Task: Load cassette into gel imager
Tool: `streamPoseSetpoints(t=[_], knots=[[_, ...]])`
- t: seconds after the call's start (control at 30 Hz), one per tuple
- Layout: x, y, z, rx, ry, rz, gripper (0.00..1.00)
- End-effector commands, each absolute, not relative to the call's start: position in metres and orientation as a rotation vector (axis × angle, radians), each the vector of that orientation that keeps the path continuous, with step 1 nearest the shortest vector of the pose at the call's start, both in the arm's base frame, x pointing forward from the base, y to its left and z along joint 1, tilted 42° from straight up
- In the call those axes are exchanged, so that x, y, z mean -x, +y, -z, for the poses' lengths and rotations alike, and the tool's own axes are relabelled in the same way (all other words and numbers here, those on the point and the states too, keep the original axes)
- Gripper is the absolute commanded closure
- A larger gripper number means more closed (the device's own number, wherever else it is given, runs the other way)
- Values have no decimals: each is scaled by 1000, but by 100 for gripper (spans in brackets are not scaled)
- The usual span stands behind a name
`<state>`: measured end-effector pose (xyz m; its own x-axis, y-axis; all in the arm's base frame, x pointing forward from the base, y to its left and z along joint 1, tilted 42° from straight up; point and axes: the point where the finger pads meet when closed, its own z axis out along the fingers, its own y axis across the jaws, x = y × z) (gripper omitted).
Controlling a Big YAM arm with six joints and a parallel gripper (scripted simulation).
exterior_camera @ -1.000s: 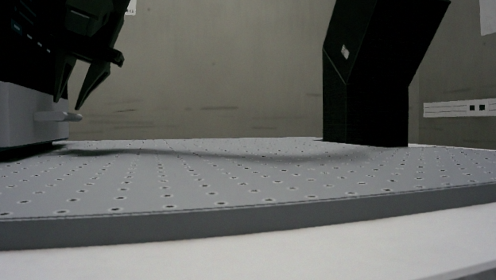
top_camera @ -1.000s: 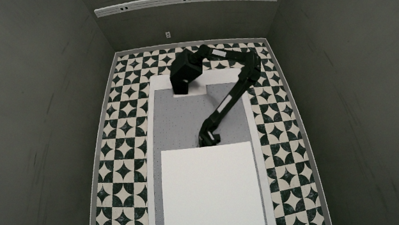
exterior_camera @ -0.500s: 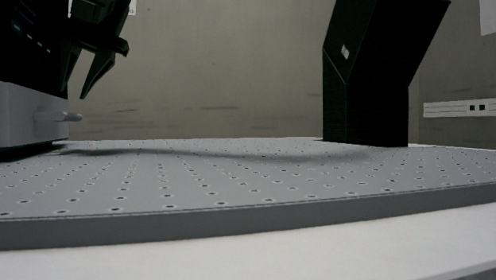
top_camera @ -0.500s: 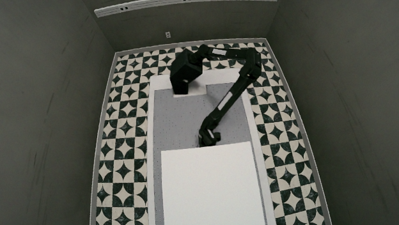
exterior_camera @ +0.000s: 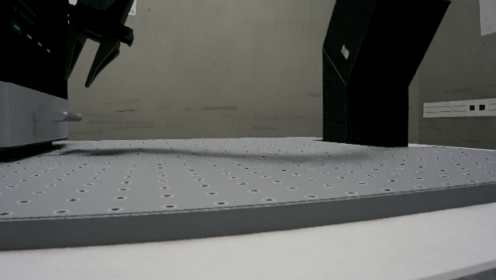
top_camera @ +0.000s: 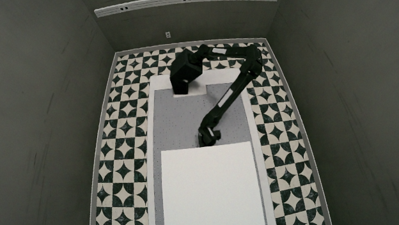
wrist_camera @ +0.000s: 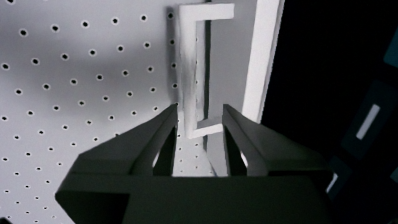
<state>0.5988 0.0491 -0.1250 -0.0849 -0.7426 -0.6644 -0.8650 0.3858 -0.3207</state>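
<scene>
At nine o'clock in the exterior view stands the black gel imager IM (exterior_camera: 36, 60) (wrist_camera: 320, 50), its pale drawer front (exterior_camera: 24, 119) (wrist_camera: 227, 65) carrying one handle (exterior_camera: 60, 116) (wrist_camera: 188, 75). The wrist view shows what the exterior does not: two posts joined by one crossbar. On IM's face, three small light marks show in the exterior view, two in the wrist view.

The gripper (exterior_camera: 77, 82) (wrist_camera: 200, 112) is partly open, its two fingers apart with nothing held; in the exterior view it hangs above the handle, at one o'clock from it. The top view hides the fingers but shows one whole black arm (top_camera: 227, 96), ending just beyond the twelve o'clock edge of one white panel (top_camera: 211, 185). Beneath the arm lies one perforated grey board (top_camera: 179, 121) (exterior_camera: 238, 167) (wrist_camera: 75, 115). I cannot tell where FINISHED is, nor whether the drawer is fully shut.

Exterior view, upper left: gripper (exterior_camera: 76, 83) (wrist_camera: 200, 112) has risen and shifted slightly right, its fingertips now higher above the drawer handle (exterior_camera: 71, 116) (wrist_camera: 188, 75).
</scene>
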Motion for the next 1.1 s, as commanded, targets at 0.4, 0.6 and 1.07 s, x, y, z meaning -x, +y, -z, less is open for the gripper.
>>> streamPoseSetpoints(t=[0.4, 0.6, 1.07], knots=[[-577, 44, 131, 1414, 1878, -229, 69], [-577, 45, 131, 1416, 1878, -229, 69], [-577, 45, 131, 1416, 1878, -229, 69]])
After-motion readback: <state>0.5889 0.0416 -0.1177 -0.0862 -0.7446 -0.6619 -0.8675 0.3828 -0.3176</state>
